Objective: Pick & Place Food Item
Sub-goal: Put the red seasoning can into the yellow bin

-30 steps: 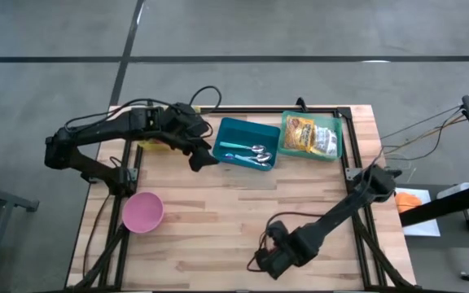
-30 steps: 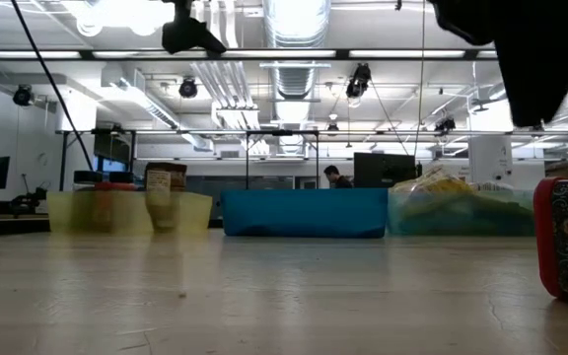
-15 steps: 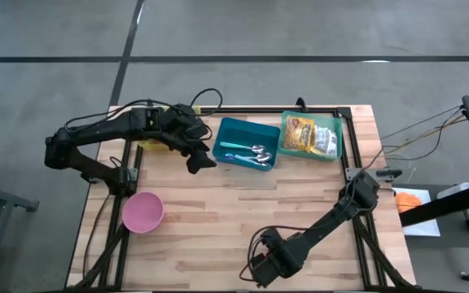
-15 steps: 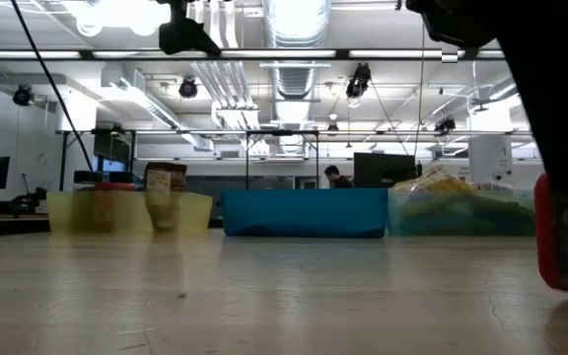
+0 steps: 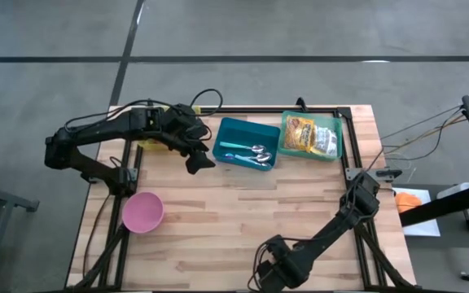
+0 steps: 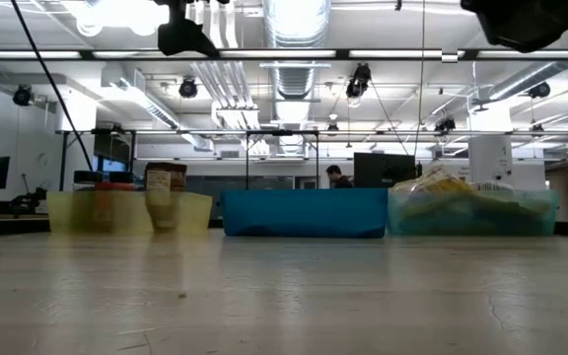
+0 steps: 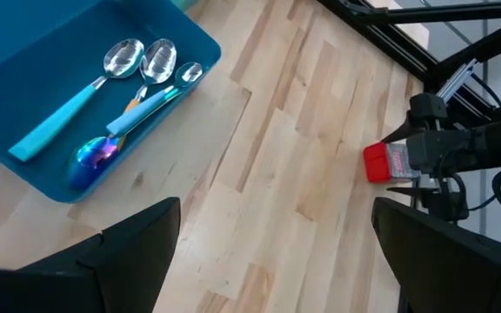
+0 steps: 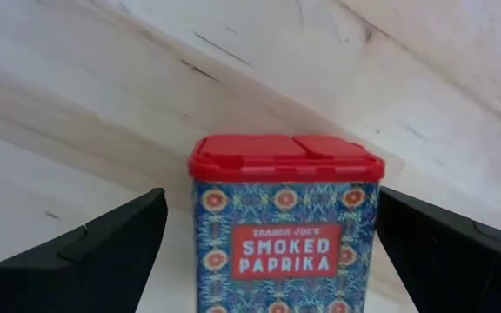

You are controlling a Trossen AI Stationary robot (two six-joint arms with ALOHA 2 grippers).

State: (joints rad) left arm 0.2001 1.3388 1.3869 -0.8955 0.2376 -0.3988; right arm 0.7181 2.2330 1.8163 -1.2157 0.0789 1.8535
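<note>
Two claws: both I see released, nothing grasped.
R claw [image 8: 268, 252]: at near edge of tabletop [image 5: 243, 212], fingers either side of paprika tin [image 8: 285, 222], not touching it.
Paprika tin: on its side on tabletop, red lid.
L claw [image 5: 195, 159]: hovers beside blue tray [image 5: 247, 144] w/ spoons [image 7: 142, 63].

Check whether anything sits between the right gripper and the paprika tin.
Nothing visible does. The smoked paprika tin lies on its side on the table, directly ahead of the open right gripper, its fingers wide on either side.
</note>
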